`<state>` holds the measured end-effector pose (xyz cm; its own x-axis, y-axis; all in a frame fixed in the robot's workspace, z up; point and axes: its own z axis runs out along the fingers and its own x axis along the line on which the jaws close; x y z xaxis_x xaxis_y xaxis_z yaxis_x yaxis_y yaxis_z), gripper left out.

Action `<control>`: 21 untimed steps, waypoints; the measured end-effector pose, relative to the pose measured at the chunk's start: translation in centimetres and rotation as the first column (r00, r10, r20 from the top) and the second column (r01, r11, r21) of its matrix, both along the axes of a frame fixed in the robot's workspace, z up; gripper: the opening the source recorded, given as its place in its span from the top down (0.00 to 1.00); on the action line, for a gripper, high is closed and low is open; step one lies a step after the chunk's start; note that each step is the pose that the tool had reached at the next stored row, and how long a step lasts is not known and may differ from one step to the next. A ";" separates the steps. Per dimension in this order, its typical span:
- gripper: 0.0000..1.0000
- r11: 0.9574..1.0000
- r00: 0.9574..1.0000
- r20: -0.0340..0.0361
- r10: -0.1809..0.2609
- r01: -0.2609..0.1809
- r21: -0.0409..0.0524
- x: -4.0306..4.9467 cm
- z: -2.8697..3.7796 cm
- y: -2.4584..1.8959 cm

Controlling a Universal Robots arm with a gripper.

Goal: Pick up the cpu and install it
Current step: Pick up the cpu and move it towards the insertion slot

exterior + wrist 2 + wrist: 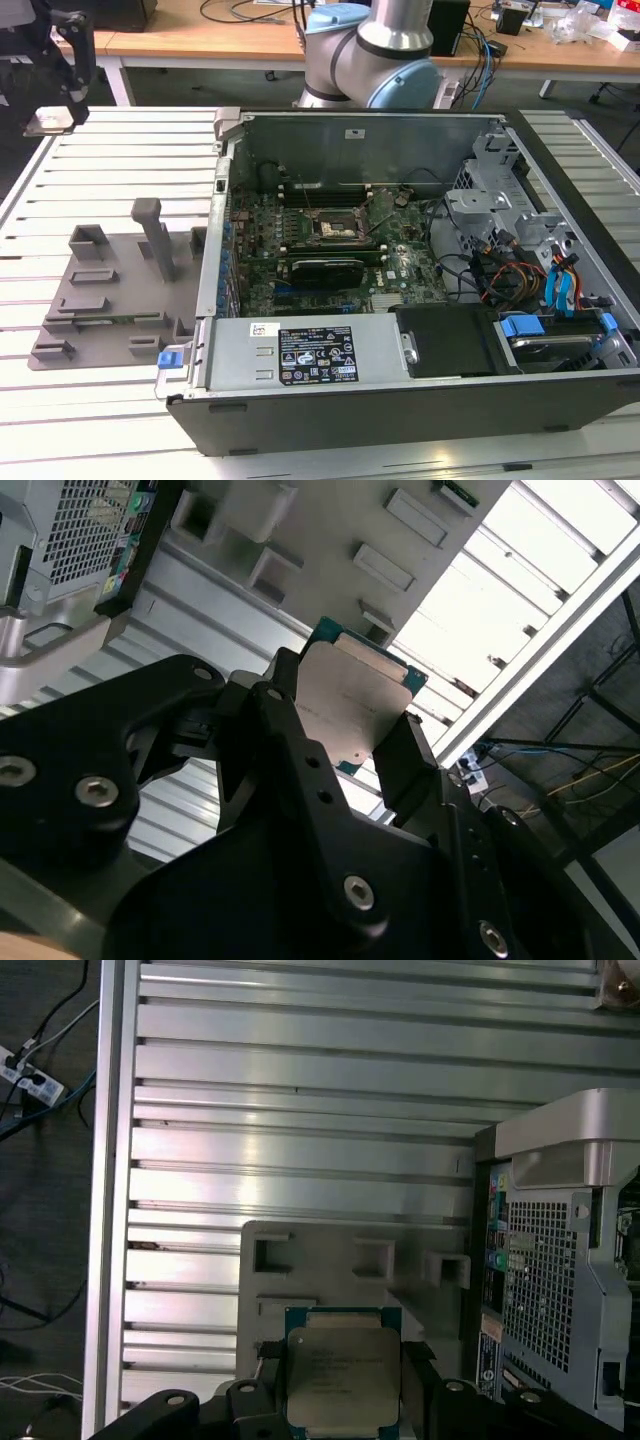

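the gripper is pinching the cpu by two opposite edges, its silvery top facing both wrist views. in the exterior view it hangs over the slatted table at the far left, beyond the grey tray and well apart from the open case.

The cpu has a matt silvery metal top, the tool is matt black with bright screws, the counter ribbed glossy bare metal, the fixture tray dull grey plastic.
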<state>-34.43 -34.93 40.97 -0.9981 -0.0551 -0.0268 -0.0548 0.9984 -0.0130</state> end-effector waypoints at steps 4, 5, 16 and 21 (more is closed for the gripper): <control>0.45 1.000 1.000 0.000 0.000 0.000 0.000 1.63 0.00 0.00; 0.45 1.000 1.000 0.000 0.000 0.000 0.000 2.04 0.00 0.00; 0.45 1.000 1.000 0.000 0.000 0.000 0.000 5.20 0.00 0.01; 0.45 1.000 1.000 0.000 0.000 0.000 0.000 6.47 0.00 0.00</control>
